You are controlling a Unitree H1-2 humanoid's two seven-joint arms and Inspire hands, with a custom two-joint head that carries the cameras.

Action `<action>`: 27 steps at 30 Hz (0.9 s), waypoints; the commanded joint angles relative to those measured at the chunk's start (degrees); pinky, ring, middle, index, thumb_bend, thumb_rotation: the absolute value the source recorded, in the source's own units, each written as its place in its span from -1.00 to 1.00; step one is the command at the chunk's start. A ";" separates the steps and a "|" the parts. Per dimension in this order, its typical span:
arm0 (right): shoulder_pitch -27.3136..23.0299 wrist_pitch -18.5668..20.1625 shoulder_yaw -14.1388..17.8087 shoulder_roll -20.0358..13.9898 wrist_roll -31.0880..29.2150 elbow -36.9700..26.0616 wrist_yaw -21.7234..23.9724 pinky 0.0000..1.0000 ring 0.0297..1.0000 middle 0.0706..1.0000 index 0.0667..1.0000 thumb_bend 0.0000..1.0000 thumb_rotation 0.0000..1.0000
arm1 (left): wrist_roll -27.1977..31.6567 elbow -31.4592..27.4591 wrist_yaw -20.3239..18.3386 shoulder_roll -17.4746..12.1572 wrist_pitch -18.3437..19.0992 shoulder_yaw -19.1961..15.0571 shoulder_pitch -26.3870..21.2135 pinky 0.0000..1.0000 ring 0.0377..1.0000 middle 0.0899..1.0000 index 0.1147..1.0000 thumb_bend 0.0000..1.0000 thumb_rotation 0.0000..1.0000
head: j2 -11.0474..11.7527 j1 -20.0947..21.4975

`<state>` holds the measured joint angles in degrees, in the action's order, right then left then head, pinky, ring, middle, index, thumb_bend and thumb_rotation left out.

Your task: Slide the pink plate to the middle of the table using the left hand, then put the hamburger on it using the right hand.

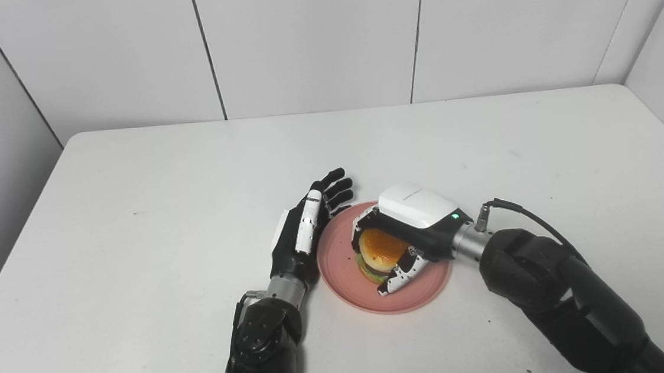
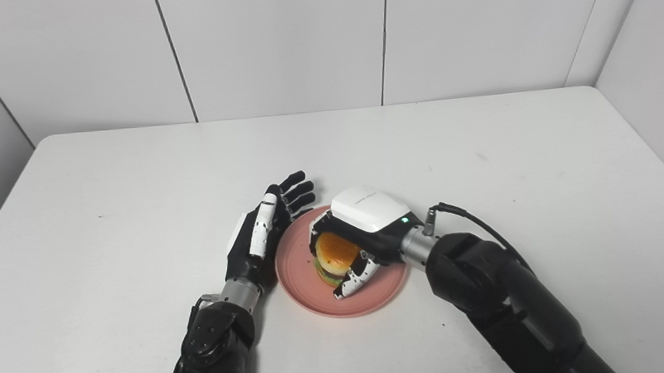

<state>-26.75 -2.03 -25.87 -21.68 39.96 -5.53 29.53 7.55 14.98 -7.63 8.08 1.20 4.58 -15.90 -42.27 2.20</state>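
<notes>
The pink plate point(image 1: 338, 269) lies on the white table near its middle, toward the front. On it sits the hamburger point(image 1: 380, 252), orange bun on top with green and dark layers below. My right hand point(image 1: 409, 228) wraps over the hamburger from the right, fingers and thumb curled around it. My left hand point(image 1: 308, 227) rests open on the table against the plate's left rim, fingers straight and pointing away from me. The hamburger's far side is hidden by the right hand.
The white table point(image 1: 189, 180) has its far edge against a white panelled wall point(image 1: 308, 40). Side walls stand close at left and right. A black cable point(image 1: 524, 213) loops above my right wrist.
</notes>
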 commanded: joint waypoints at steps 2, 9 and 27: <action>-2.36 0.60 1.64 -0.41 -1.43 -2.37 1.08 0.01 0.25 0.40 0.44 0.41 0.07 | 1.25 0.68 -0.98 0.23 0.83 -0.20 -1.06 0.61 0.69 0.66 0.56 -0.33 1.00 | 0.00 -0.07; -2.13 0.75 2.95 -0.61 -2.94 -3.55 2.91 0.10 0.39 0.56 0.57 0.48 0.12 | 1.46 -0.34 0.22 0.62 3.02 -0.51 -0.95 0.70 0.76 0.74 0.66 -0.32 1.00 | -0.12 0.02; 2.39 0.37 11.06 0.60 -9.02 -5.62 -1.11 0.41 0.73 0.79 0.69 0.52 0.24 | -0.02 -0.95 1.06 0.27 2.24 -0.42 -0.14 0.63 0.67 0.61 0.55 -0.30 1.00 | -0.14 0.10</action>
<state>-23.59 -2.03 -16.67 -21.62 32.83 -9.25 31.17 8.48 13.21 -7.28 8.46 4.48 4.07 -15.92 -42.36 2.37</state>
